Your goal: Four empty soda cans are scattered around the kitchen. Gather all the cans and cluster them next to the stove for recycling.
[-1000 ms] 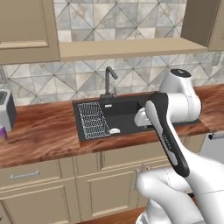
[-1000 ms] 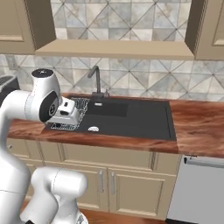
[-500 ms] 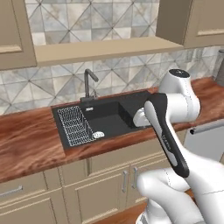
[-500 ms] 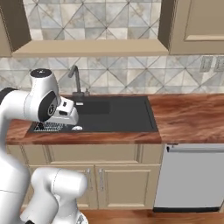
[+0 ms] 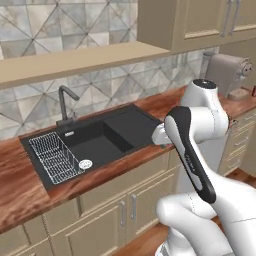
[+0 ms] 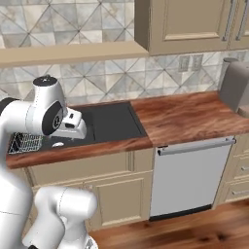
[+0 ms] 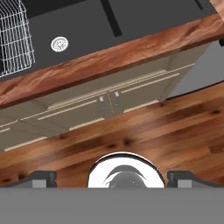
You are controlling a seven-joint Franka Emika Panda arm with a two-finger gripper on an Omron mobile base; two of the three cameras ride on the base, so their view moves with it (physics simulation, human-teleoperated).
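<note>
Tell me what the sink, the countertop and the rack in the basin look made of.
Sink: matte black, no shine, likely composite or stone. Countertop: glossy reddish-brown wood, streaked grain showing. Rack: thin pale wire mesh, probably coated or plated metal.

We're looking at a kitchen wall tiled in grey and beige triangles, with a long beige shelf running beneath it. Above right, beige upper cabinets with slim bar handles. The reddish wood countertop holds a black sink with a dark faucet behind it, a wire rack in its left basin and a round drain beside the rack. Under the counter we've got beige base cabinets and a steel dishwasher. Wood plank floor below. A grey appliance stands at the counter's far right.
</note>
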